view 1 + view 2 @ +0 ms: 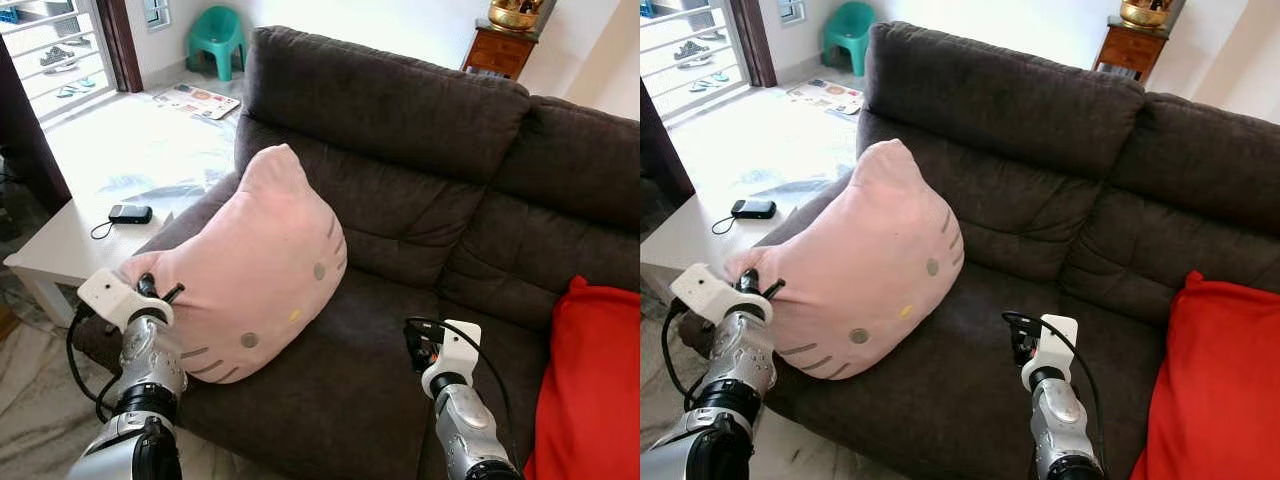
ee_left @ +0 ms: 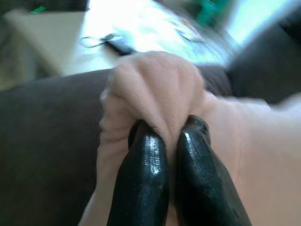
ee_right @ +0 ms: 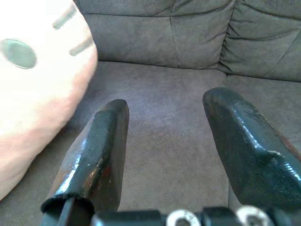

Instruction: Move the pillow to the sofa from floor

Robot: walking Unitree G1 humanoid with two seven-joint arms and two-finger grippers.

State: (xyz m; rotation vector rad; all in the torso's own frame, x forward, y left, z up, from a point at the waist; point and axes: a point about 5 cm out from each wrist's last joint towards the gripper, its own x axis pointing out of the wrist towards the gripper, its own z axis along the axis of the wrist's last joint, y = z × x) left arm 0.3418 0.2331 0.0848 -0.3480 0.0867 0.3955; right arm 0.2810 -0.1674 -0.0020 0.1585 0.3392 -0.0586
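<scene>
Item: pillow (image 1: 255,270), pink, cat-face pattern. Location: you had it leaning on the sofa (image 1: 400,180), at the seat end nearest the white desk (image 1: 60,250), partly against the backrest.

Left gripper (image 2: 171,141): fingers (image 2: 141,179) pinched tight on a bunched corner of the pillow, at the sofa's front edge on the desk side.

Right gripper (image 3: 164,136): fingers spread apart, holding nothing, low over the bare seat cushion of the sofa, just beside the pillow.

Step in hand, as judged: placement. The pillow looked already carried by the sofa, so your next move would likely be to release the pinched corner and draw the left arm clear without dragging the pillow off the edge.

Also listed: red cushion (image 1: 590,380) at the far end of the sofa; a small dark device (image 1: 130,213) on the desk.

Not determinable: how much of the pillow's underside rested on the seat; red cushion cut off at the frame edge; left wrist view blurred behind the pillow.
</scene>
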